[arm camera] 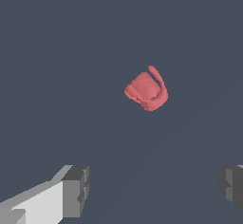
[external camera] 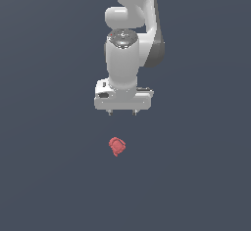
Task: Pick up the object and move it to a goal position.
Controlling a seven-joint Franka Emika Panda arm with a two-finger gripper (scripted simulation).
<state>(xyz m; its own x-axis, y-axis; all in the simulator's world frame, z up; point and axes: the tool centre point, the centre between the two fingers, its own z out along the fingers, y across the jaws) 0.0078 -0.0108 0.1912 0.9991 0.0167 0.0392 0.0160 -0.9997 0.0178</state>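
Note:
The object is a small red lumpy item lying on the dark grey floor, just below the white arm in the exterior view. My gripper hangs above the floor, apart from the object, with only its short fingertips showing under the white hand. In the wrist view the object lies ahead of the fingers, outside the wide gap between them. The gripper is open and holds nothing.
A plain dark grey surface fills both views around the object. The white arm rises behind the hand toward the top of the exterior view.

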